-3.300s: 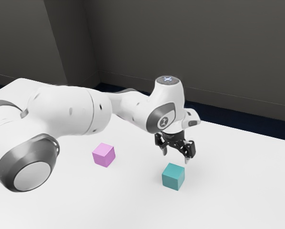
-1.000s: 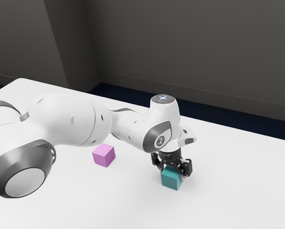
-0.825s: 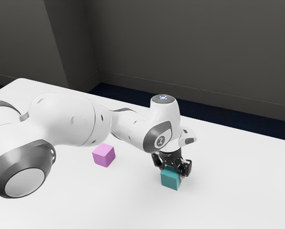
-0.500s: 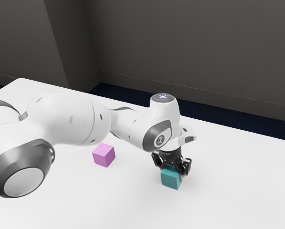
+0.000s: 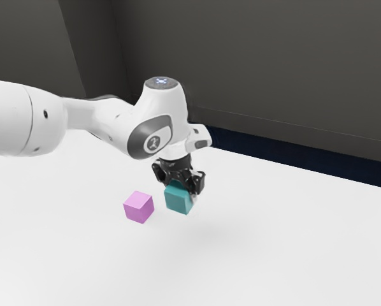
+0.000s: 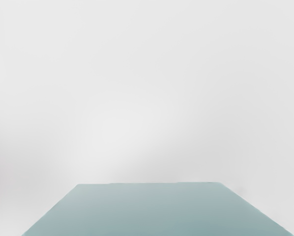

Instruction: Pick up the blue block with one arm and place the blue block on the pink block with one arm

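Blue block [image 5: 178, 199] held in the air by our gripper [image 5: 179, 185], close beside the pink block [image 5: 138, 206].

Exterior view: our arm [image 5: 82, 121] reaches in from the upper left. Its two black fingers [image 5: 199, 181] are closed on the blue block from two sides, pinching its upper part. The block hangs clear of the white table [image 5: 292, 242], just to the exterior view's right of the pink block, which rests on the table with nothing on top. Wrist view: the blue block [image 6: 161, 209] is a broad teal face right under our hand, with white table [image 6: 147, 73] beyond it. We judge the pick-up done. What is left is to carry the block over the pink block, lower it and let go.
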